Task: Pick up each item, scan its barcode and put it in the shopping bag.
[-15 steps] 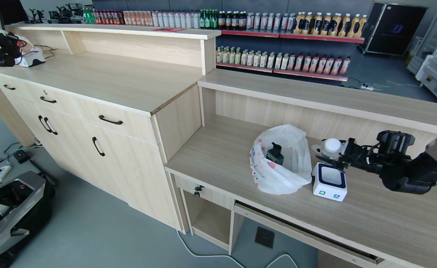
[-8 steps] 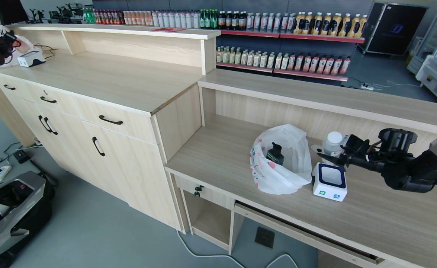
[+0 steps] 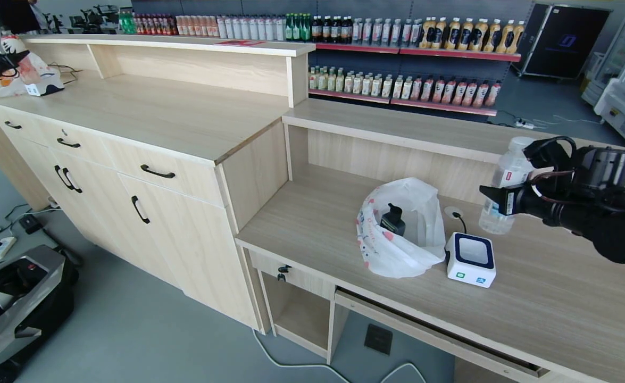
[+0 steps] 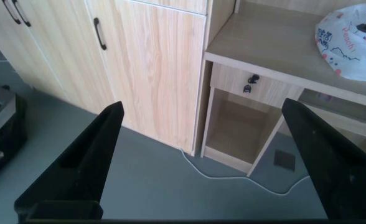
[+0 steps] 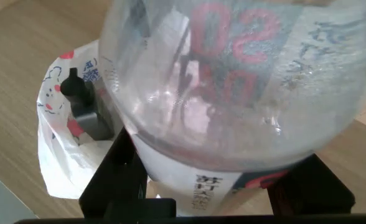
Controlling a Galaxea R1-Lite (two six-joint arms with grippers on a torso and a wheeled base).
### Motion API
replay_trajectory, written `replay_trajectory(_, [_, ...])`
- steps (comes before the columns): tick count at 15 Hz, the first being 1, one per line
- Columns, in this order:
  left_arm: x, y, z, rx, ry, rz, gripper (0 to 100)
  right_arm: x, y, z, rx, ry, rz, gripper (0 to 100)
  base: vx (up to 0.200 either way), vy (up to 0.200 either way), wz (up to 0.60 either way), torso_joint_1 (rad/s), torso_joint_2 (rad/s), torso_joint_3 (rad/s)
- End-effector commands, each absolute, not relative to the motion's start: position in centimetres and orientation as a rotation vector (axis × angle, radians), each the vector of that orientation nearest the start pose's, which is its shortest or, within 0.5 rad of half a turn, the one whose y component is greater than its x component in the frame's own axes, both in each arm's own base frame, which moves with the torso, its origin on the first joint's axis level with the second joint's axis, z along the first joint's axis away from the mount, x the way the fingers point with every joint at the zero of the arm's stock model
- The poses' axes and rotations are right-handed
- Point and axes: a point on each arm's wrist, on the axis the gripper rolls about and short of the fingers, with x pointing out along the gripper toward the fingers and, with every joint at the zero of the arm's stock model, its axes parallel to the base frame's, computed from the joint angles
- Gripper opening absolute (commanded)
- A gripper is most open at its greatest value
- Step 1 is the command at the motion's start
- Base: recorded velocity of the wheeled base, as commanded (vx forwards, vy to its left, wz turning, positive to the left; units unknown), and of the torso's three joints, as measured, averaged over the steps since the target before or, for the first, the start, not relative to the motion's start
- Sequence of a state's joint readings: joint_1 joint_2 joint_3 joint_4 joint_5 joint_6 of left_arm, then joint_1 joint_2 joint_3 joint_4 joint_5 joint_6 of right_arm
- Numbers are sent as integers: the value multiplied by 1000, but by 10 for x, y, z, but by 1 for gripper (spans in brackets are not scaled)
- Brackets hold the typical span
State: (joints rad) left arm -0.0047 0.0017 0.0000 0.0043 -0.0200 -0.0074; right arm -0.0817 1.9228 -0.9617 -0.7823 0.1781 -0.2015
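Up above the desk [image 3: 530, 319], the right hand [image 3: 510, 191] grips a clear water bottle [image 3: 508, 169] around its middle, upright and lifted off the surface. Below the hand and to its left sits the white barcode scanner [image 3: 471, 259], with the shopping bag [image 3: 424, 213] just beyond, a dark bottle [image 3: 393, 219] inside. The left hand [image 4: 201, 107] hangs open over the floor [image 4: 170, 180].

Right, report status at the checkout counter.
Right gripper shut on water bottle, held above the counter, right of the scanner. Left gripper open, high over floor. Shopping bag open, dark bottle inside; path to scanner clear.
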Motion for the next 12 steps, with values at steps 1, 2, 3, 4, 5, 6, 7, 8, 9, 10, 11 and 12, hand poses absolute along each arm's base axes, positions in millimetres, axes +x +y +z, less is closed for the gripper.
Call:
replay_trajectory(1, [-23,0,75,-8,6,-25,100,351,-18,179,-203,134,48,0,0,0,0,0,0,0])
replay_trajectory(2, [-23,0,75,-8,6,-25,100,351,-15,176,-215,155,-57,0,0,0,0,0,0,0])
replay_trajectory(3, [-23,0,75,-8,6,-25,100,350,-16,173,-243,169,-119,0,0,0,0,0,0,0])
replay_trajectory(4, [-23,0,75,-8,6,-25,100,350,-16,172,-279,177,-131,0,0,0,0,0,0,0])
replay_trajectory(5, [-23,0,75,-8,6,-25,100,351,-18,174,-314,160,-135,0,0,0,0,0,0,0])
replay_trajectory(6, [-23,0,75,-8,6,-25,100,352,-17,175,-313,136,-130,0,0,0,600,12,2,2])
replay_trajectory(7, [-23,0,75,-8,6,-25,100,357,-15,172,-313,121,-129,0,0,0,600,2,2,7])
replay_trajectory(8, [-23,0,75,-8,6,-25,100,361,-15,168,-312,106,-130,0,0,0,600,7,2,2])
replay_trajectory(9, [-23,0,75,-8,6,-25,100,367,-14,163,-311,95,-129,0,0,0,600,7,2,-2])
replay_trajectory(10, [-23,0,75,-8,6,-25,100,378,-15,162,-288,61,-120,0,0,0,600,-12,7,-2])
replay_trajectory(11, [-23,0,75,-8,6,-25,100,390,-17,160,-215,44,-82,0,0,0,600,-2,2,2])
replay_trajectory(12, [-23,0,75,-8,6,-25,100,398,-17,155,-170,39,-55,0,0,0,0,0,0,0])
